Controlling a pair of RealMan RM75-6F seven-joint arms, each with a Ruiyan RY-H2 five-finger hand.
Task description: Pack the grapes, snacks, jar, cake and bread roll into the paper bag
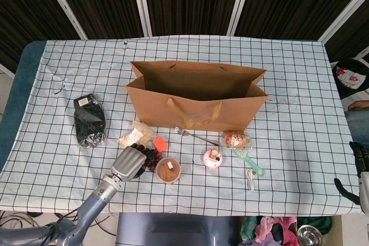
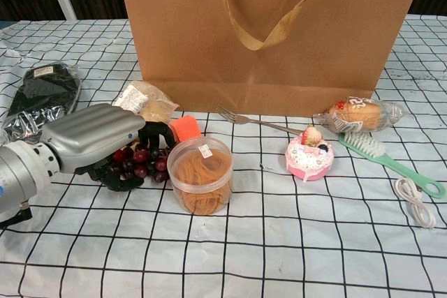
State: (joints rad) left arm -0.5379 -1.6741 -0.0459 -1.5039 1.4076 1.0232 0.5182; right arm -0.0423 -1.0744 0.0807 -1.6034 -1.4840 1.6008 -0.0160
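Note:
The brown paper bag stands open in the middle of the table. In front of it, my left hand lies over the dark red grapes with its dark fingers curled around the bunch on the cloth. Right beside them is the clear jar. The pink cake and the wrapped bread roll lie further right. A snack bag and a black snack pack lie to the left. Only parts of my right hand show at the right edge.
A fork lies against the bag's foot. A green brush and a white cable lie right of the cake. An orange tag sits behind the jar.

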